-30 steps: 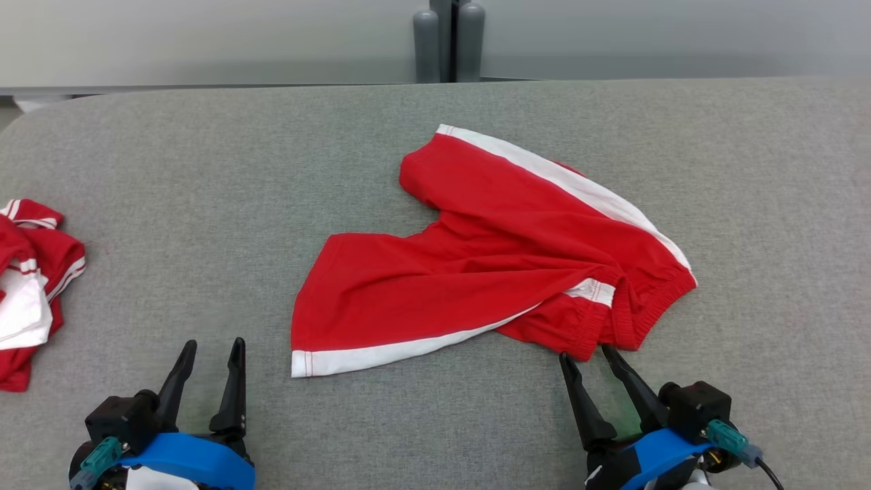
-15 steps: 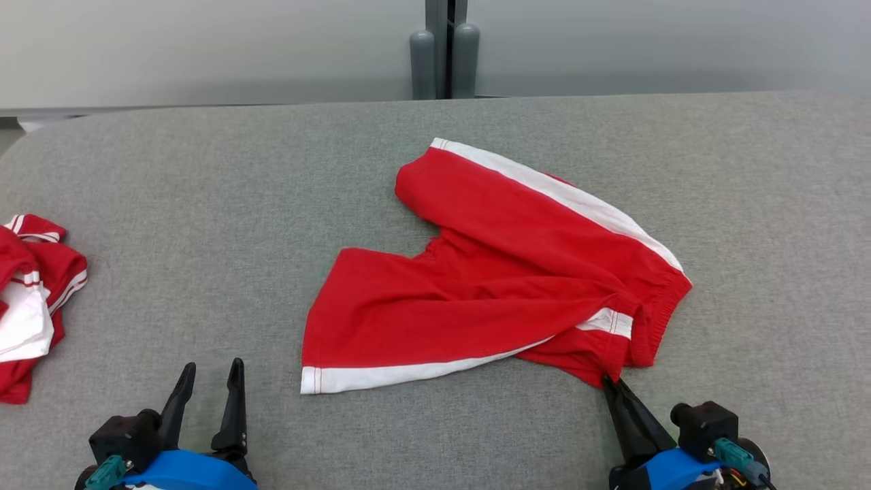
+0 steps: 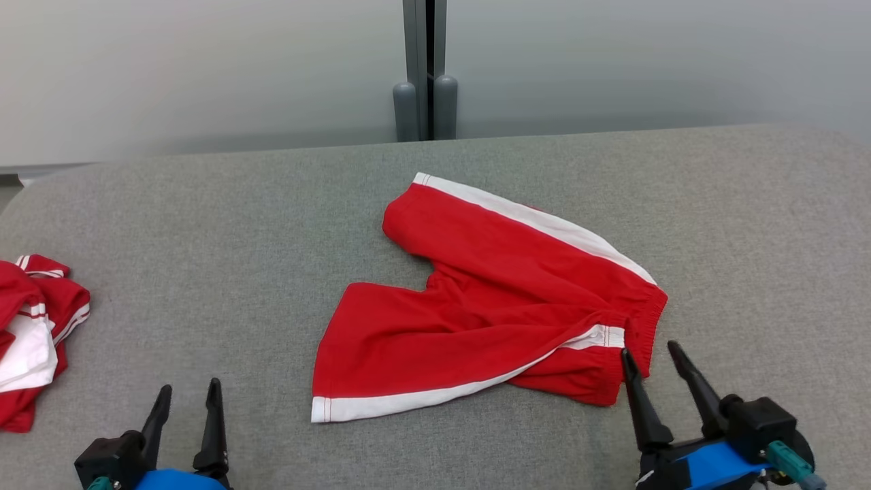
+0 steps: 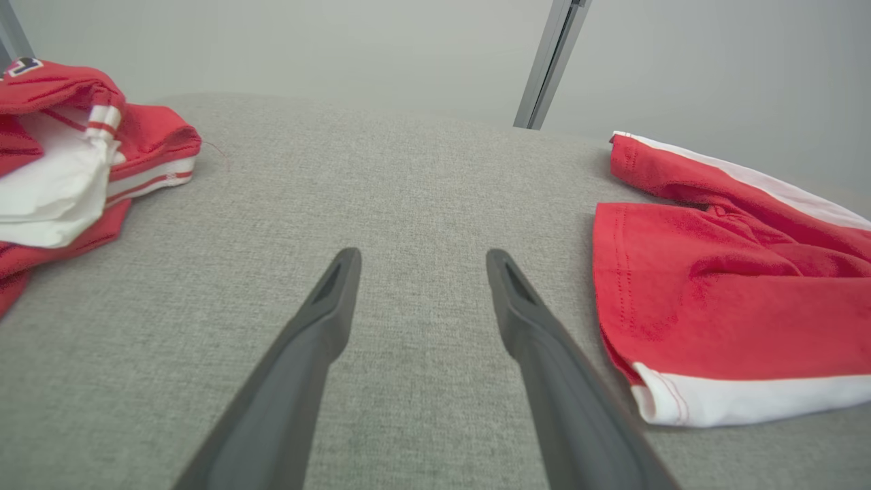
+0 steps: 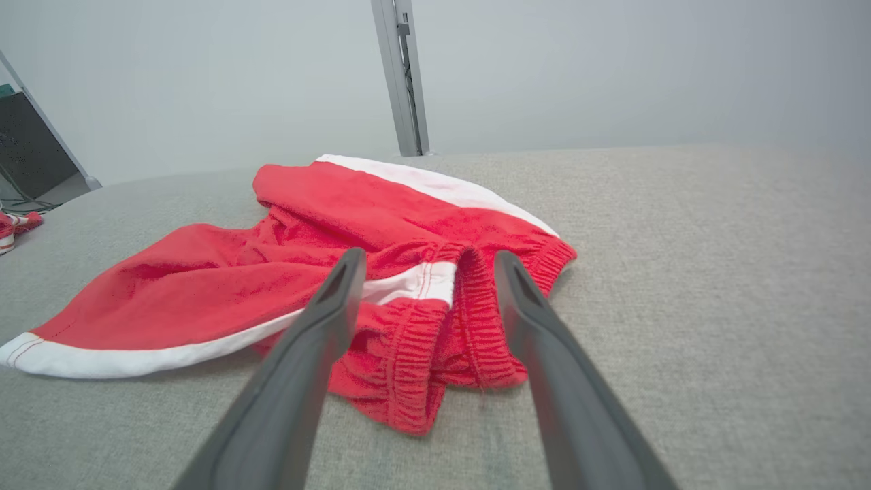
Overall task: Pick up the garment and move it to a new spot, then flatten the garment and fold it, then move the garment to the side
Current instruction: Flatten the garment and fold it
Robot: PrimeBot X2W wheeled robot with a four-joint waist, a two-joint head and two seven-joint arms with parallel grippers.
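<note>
The garment, a pair of red shorts (image 3: 503,306) with white side stripes, lies spread and creased in the middle of the grey table (image 3: 238,224). Its elastic waistband bunches at the right end (image 5: 435,340). My right gripper (image 3: 652,354) stands open just off that waistband corner, its two fingers framing the crumpled band in the right wrist view (image 5: 425,262), holding nothing. My left gripper (image 3: 188,393) is open near the front left edge, over bare cloth, with the shorts' white hem (image 4: 735,398) off to its right.
A second red and white garment (image 3: 27,333) lies crumpled at the table's left edge, also at upper left in the left wrist view (image 4: 75,156). A grey post with two cylinders (image 3: 425,102) stands behind the table's far edge, in front of a pale wall.
The head camera tilted, shifting the whole scene down. My right gripper shut at the waistband corner, then opened again beside it. The shorts' waistband end has shifted slightly. Left gripper unchanged.
</note>
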